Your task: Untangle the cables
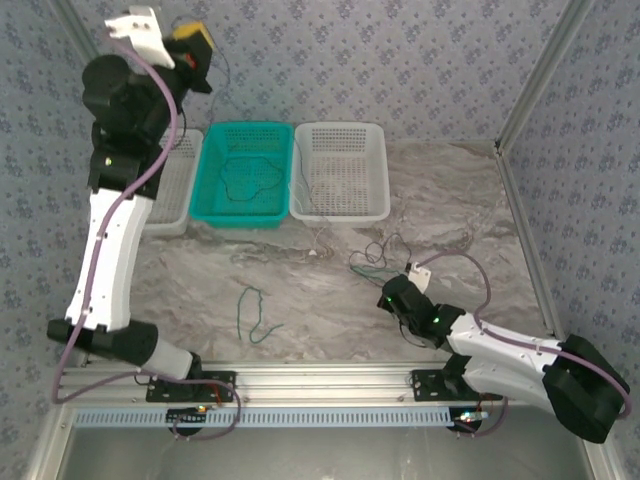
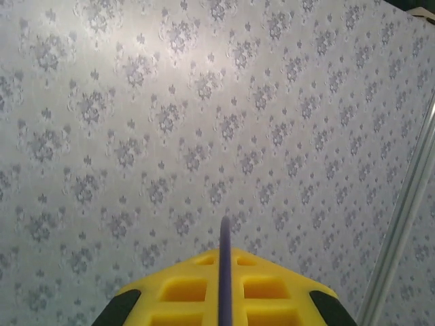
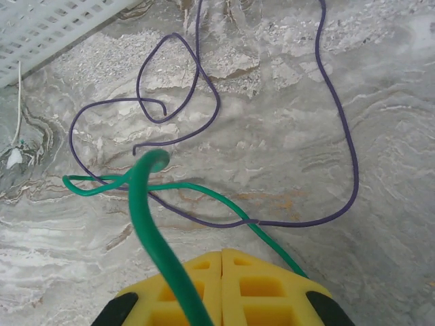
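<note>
Your left gripper was pressed shut on a thin dark cable, which pointed straight out past the fingertips at the wall. That arm stood raised high at the back left, over the baskets. Your right gripper was pinched on a green cable, with the arm stretched low over the table and the wrist aimed far-left. The green cable rose forward out of the jaws, and the rest of it lay left to right on the marble. A purple cable lay in loops beyond it and crossed it. The teal basket held a dark cable loop. The white basket sat just beside it, and I couldn't tell its contents. A loose green cable lay near the front edge, well apart from both grippers.
</note>
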You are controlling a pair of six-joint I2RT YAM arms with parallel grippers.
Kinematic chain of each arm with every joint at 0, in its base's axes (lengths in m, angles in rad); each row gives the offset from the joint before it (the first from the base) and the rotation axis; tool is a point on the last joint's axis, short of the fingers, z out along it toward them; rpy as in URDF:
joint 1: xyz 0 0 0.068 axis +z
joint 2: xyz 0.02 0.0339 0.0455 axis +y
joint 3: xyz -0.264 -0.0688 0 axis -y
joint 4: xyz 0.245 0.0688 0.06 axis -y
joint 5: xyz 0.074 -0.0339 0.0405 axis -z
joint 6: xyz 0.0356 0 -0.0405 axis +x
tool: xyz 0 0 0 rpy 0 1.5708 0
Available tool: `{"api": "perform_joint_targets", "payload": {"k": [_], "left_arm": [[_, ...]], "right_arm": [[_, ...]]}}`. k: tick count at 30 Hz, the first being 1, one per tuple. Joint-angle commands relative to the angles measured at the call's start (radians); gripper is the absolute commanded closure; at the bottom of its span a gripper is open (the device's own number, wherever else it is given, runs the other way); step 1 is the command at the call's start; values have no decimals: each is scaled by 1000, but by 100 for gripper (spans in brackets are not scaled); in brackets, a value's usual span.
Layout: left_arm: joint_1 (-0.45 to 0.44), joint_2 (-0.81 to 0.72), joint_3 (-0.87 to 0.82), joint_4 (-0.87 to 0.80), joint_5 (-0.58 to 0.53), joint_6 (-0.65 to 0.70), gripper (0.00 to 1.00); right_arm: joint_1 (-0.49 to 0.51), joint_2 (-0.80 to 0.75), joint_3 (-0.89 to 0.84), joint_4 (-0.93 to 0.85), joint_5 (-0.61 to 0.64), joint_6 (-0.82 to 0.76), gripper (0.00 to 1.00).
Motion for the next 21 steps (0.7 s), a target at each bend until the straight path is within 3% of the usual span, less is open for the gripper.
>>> {"api": "perform_joint_targets", "payload": {"k": [1,6,8,15,21], "left_arm": [[47,105,224,-26,54,-39,100],[70,341,637,-228,82,-30,100],[71,407,728,-304,93,-14,100],[87,404,447,-315,85,47,100],[117,377,155,-254,71,-34,100]], "right_arm": [[-6,21,6,-79,12,30,100],[-7,40,-5,-62,15,63,100],[-7,41,-12,-40,20,73,100],[-8,39,-1,-50,13,63,100],[-8,-19,-19,-89,24,74,100]]}}
